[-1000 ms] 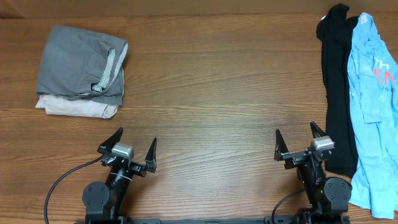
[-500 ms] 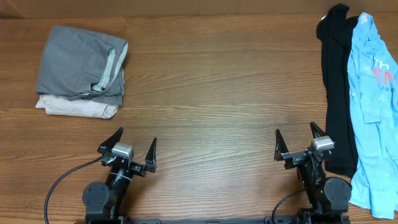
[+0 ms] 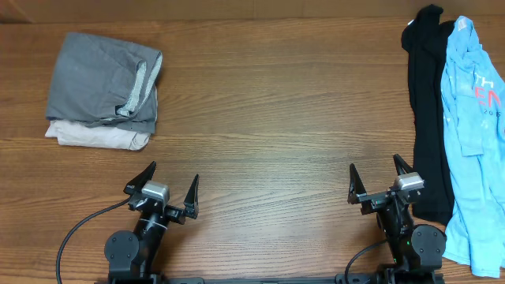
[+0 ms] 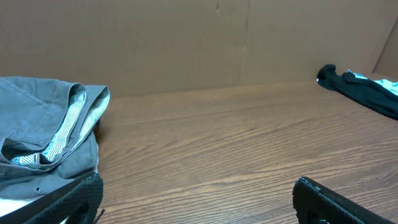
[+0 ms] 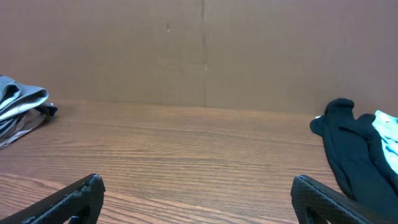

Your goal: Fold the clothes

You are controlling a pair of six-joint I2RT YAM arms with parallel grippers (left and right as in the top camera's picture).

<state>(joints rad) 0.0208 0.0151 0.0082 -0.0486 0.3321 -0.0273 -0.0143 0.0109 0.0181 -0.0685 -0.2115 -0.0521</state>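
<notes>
The clothes, a light sky-blue T-shirt [image 3: 472,134] with red and white lettering, lie stretched out along the table's right edge, partly over a black garment. A sliver of the shirt shows at the far right of the right wrist view [image 5: 389,132] and of the left wrist view [image 4: 387,83]. My left gripper [image 3: 172,175] stands open near the front left, nothing between its fingers [image 4: 198,184]. My right gripper [image 3: 375,166] is open too, just left of the black garment, with only bare wood between its jaws [image 5: 198,182].
A long black garment [image 3: 426,110] lies beside the shirt on its left. A folded grey garment [image 3: 102,79] rests on a folded beige one [image 3: 95,136] at the back left. A brown cardboard wall [image 5: 205,50] closes the far side. A black cable [image 3: 79,229] runs from the left arm's base.
</notes>
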